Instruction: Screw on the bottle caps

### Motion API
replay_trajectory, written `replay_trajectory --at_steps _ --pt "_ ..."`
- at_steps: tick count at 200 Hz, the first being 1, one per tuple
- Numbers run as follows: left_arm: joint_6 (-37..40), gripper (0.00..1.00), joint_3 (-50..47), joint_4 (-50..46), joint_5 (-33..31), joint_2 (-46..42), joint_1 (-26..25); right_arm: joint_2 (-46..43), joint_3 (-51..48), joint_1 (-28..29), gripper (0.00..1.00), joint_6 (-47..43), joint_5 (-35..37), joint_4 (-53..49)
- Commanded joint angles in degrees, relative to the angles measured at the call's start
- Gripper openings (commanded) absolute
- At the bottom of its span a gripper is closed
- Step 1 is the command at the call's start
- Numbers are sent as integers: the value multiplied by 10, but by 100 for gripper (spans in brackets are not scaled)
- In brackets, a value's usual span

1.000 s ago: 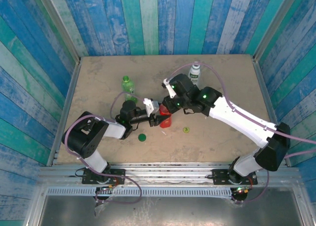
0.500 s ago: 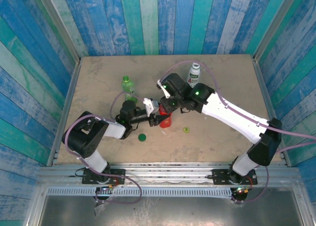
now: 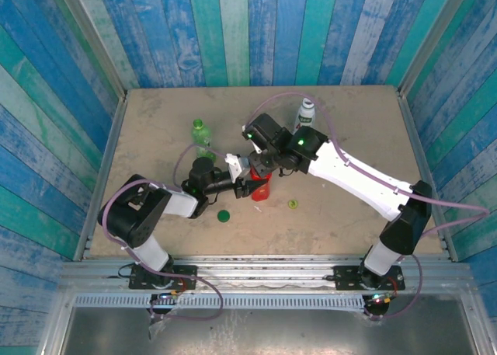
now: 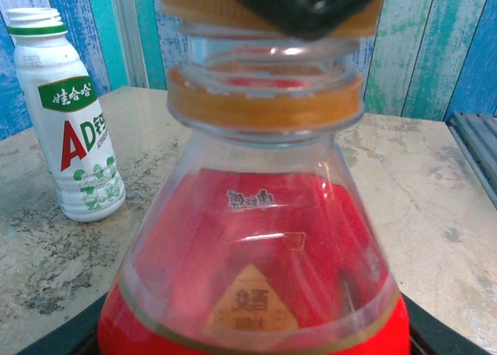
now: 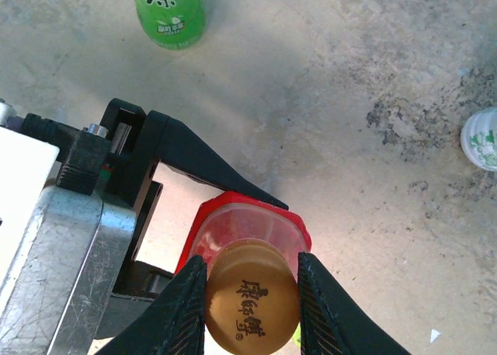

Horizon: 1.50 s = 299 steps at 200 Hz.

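My right end effector is closed on the round orange plastic screw cap, held squarely over the neck of the red clear-plastic bottle directly beneath it so the threads can catch. My left end effector clamps that bottle's body, bracing it upright on the tabletop against the twist.

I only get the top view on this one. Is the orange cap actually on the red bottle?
Observer: Right wrist view: the right fingers clamp the orange cap atop the red bottle.
Operator: Screwed down?
Observer: Not fully; the left wrist view shows bare threads between the cap and the neck's orange ring.
Operator: White bottle capped?
Observer: No, the white bottle has a bare threaded mouth.
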Motion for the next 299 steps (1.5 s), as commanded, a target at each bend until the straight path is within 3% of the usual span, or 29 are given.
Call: replay_trajectory --at_steps 1,74,143,165,184,210,230,299 --pt "12 60 -4 -45 7 26 -7 32 -17 0 30 6 12 -88" --pt "5 60 -4 -41 12 28 -7 -9 -18 0 39 7 -32 -14" --pt "6 60 -3 -44 12 30 -7 -56 -29 1 76 10 -22 0" --pt "7 59 -3 -46 11 31 -7 -83 -40 0 80 8 -23 17" --pt "7 59 -2 -46 11 32 -7 -106 -61 -1 75 13 -17 45" --pt "6 59 -3 -46 10 33 -7 -117 -91 -9 50 15 -15 75" --pt "6 59 -3 -47 10 33 -7 -105 -93 -16 41 13 -20 73" --pt "9 59 -4 -53 11 27 -7 -77 -99 -36 28 15 -41 73"
